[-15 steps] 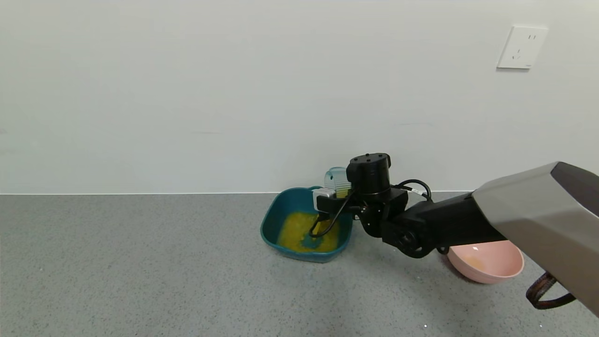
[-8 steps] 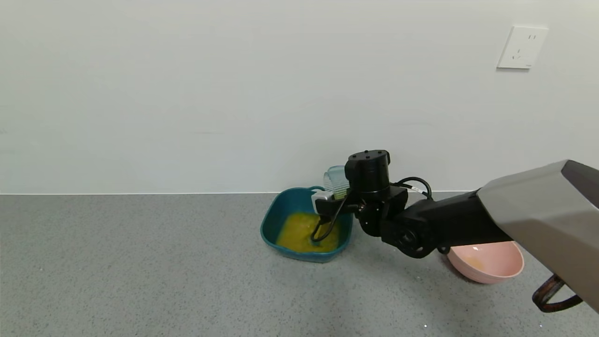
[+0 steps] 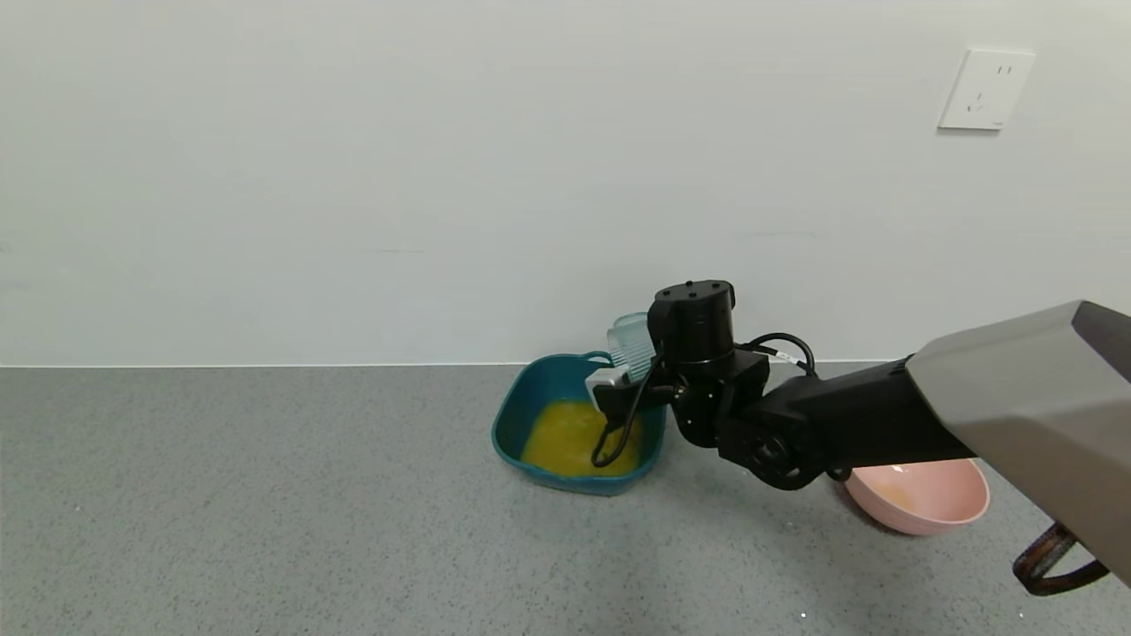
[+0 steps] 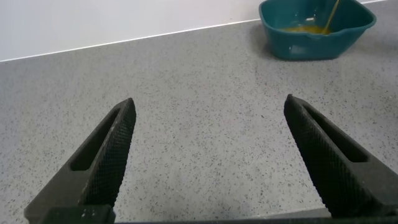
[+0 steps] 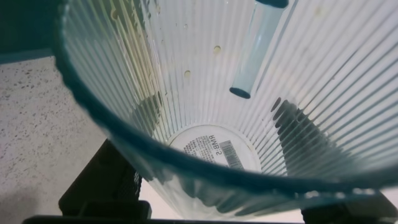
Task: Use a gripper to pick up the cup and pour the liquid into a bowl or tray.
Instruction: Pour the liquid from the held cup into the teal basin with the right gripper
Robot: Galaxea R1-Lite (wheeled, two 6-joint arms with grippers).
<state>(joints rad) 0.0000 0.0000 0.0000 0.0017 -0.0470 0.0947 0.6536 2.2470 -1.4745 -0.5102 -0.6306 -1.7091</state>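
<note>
My right gripper is shut on the ribbed blue-green cup and holds it tipped over the far right rim of the dark teal basin. The orange-yellow liquid lies pooled in the basin. In the right wrist view I look into the cup: it holds only a few yellow drops, and a white label shows through its bottom. My left gripper is open and empty over bare counter, with the basin far off.
A round pink bowl stands right of the basin, partly behind my right arm. The grey speckled counter meets a white wall at the back. A wall socket is at the upper right.
The cup has tipped further over the basin and its yellow contents no longer show. The wrist has risen slightly. The liquid now covers the basin's floor.
</note>
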